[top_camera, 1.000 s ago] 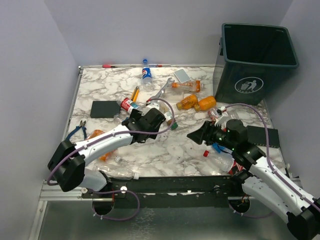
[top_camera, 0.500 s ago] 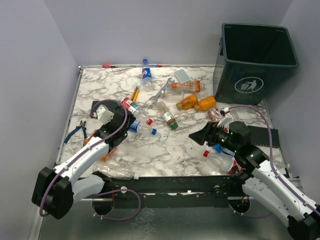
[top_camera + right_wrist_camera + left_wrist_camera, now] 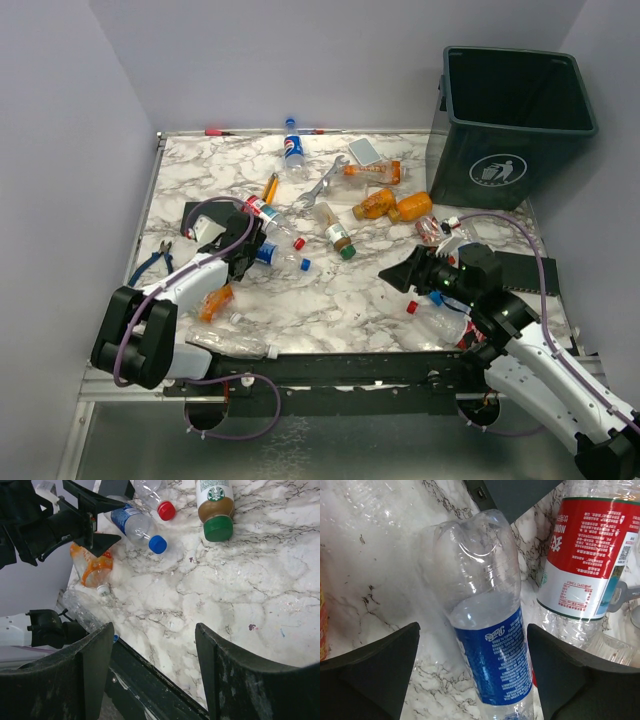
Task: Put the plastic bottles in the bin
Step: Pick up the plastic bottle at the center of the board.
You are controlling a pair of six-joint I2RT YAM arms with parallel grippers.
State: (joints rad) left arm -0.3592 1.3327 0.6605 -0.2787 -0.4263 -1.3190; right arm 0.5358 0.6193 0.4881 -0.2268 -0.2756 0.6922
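The overhead camera sits high behind the arm bases. It looks down and away across the whole marble table point(image 3: 350, 290) to the bin point(image 3: 510, 120) at the far right. The left wrist camera is pressed in close, peering down between its dark fingers point(image 3: 370, 670) at a blue-labelled bottle point(image 3: 490, 652) lying on the marble. The right wrist camera hangs higher and faces left across the near half of the table. All three views catch that same bottle.

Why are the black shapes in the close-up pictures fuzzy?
Left wrist view: fingers of the left hand sit too near the lens, so they blur; the blue-label bottle is sharp. Right wrist view: same for the right hand; the marble table is crisp.
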